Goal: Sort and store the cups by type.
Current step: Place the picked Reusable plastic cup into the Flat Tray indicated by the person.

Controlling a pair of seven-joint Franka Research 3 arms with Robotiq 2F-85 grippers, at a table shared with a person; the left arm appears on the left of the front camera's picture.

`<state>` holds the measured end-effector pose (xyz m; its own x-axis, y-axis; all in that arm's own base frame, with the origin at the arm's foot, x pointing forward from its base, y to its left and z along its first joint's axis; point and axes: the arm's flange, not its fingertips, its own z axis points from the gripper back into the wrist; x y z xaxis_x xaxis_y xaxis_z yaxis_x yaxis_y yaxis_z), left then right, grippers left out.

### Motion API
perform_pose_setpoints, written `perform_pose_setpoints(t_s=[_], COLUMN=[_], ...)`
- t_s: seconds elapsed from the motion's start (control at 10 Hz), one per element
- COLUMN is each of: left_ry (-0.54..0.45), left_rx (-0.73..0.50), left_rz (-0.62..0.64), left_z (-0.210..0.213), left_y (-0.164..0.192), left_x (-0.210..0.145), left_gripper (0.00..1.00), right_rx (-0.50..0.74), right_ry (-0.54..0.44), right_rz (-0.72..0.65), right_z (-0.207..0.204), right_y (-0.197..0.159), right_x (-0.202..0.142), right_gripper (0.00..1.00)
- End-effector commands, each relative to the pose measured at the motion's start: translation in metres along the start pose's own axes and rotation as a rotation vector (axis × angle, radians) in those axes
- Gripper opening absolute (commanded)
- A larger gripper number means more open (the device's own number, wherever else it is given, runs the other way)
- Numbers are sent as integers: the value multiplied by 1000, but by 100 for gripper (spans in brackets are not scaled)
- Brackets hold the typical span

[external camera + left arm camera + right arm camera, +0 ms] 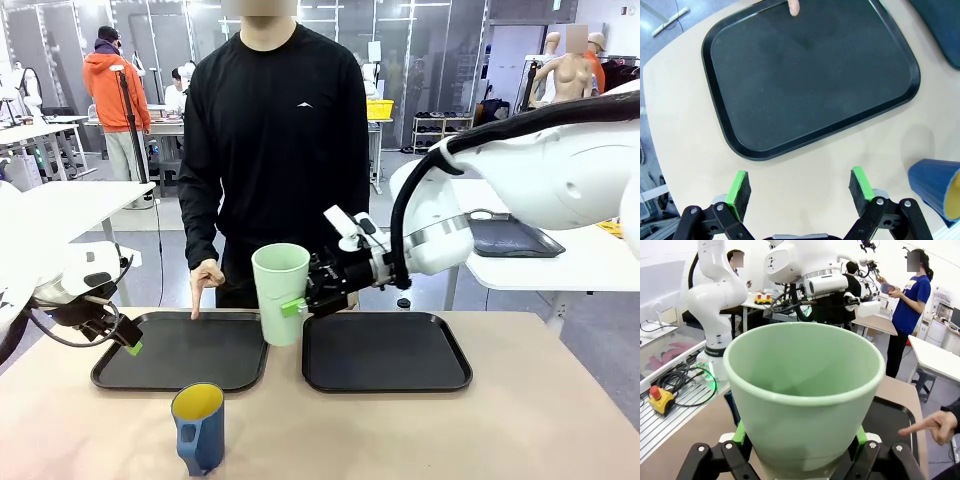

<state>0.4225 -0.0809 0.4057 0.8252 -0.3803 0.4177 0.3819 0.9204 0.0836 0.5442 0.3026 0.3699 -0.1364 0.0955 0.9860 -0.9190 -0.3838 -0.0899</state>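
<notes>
**Front view: tumbler gripped at the left tray's right edge, mug waiting in front of it**

Your right gripper (297, 306) is clamped on the lower wall of the mint tumbler (280, 292), a green pad on either side. It holds the tumbler upright at the right edge of the left tray (180, 352), by the gap to the right tray (385, 352). You cannot tell from here whether its base touches the rim or hangs just above it. The low grip keeps the mouth clear and the cup level, which suits setting it down flat.

The person's hand (206, 275) has one finger on the far rim of the left tray. This reads as a cue that the tumbler belongs on that tray, though that is a judgement.

The blue mug (198, 425) stands upright on the table (500, 430), on the near side of the left tray and apart from it. It is probably the next pick.

Your left gripper (800, 186) is empty with its fingers spread wide. It hovers over bare table just off the left tray's near rim, so it does not block the drop zone and is close enough to go for the mug.
</notes>
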Motion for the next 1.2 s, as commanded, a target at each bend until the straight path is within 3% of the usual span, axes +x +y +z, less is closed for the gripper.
perform_pose_setpoints(t_s=[0.0,0.7,1.1], left_ry=[4,4,4], left_rx=[-4,-4,-4], left_rz=[2,2,2], left_z=[1,1,1], left_y=[1,1,1], left_x=[-1,-1,-1], left_gripper=[100,100,100], right_rx=[-26,-179,-185], right_ry=[-10,-34,-66], right_rz=[-1,-64,-123], right_z=[-35,-96,-124], right_y=[-24,-103,-120], right_x=[-6,-40,-64], right_gripper=[87,87,87])
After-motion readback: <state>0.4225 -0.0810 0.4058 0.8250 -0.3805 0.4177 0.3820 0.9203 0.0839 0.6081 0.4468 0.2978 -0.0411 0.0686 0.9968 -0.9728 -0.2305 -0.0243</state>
